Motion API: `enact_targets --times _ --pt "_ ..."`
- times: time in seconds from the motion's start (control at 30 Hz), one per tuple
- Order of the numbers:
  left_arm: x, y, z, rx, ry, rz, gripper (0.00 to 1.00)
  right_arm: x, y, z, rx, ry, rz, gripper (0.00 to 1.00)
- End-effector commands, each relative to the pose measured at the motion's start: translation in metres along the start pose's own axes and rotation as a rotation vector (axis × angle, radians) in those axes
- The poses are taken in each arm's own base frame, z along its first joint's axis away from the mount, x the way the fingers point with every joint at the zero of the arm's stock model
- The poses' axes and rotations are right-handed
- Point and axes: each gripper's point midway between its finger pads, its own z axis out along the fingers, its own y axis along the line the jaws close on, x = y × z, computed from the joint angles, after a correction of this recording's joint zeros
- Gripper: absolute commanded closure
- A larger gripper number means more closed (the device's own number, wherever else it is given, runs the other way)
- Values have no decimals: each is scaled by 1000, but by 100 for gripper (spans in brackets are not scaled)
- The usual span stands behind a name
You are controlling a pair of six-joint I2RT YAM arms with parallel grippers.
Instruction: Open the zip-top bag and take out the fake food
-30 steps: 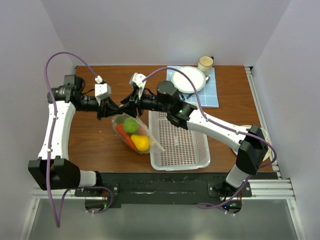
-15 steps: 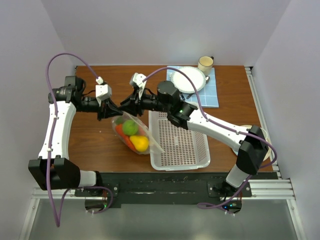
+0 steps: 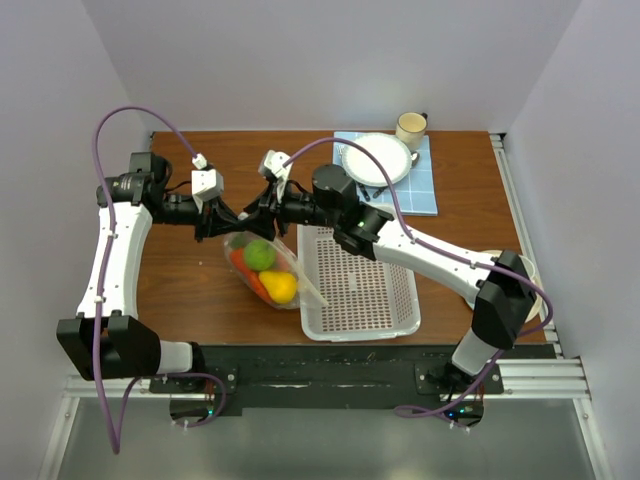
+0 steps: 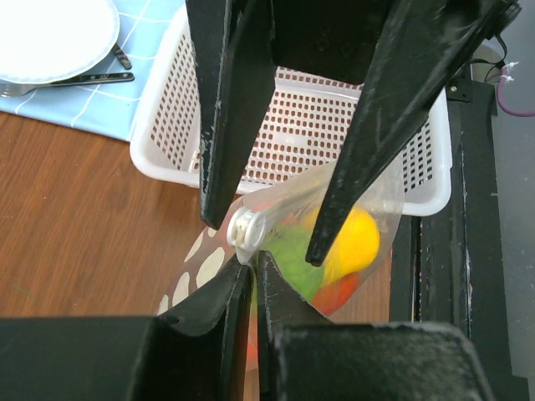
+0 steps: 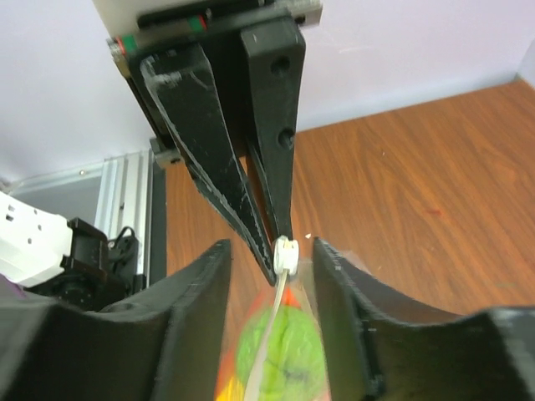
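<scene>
While left gripper (image 4: 253, 267) pinches zip-top bag (image 4: 205, 266), right gripper (image 5: 269, 255) gapes; brown wood table (image 3: 190, 290), pale walls (image 3: 320, 60).

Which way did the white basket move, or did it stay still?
No, it stayed still. The white basket has its far edge just below the blue mat, the same as in the earlier top views.

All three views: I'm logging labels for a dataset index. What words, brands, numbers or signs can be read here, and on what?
No text can be read in any view.
zip-top bag: only white dots, no lettering.
mug: too small to tell whether anything is printed on it.
white basket: plain perforations, no mark seen.
</scene>
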Motion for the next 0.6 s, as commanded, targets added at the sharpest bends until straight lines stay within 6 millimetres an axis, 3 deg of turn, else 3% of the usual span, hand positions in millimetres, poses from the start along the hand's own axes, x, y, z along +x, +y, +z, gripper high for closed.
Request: enact_targets --times 0.0,0.57 --pt "-5 -2 0 2 -9 38 88 0 3 2 -22 -5 5 57" --pt "-7 -1 -2 -9 -1 41 88 6 2 8 -32 1 25 76"
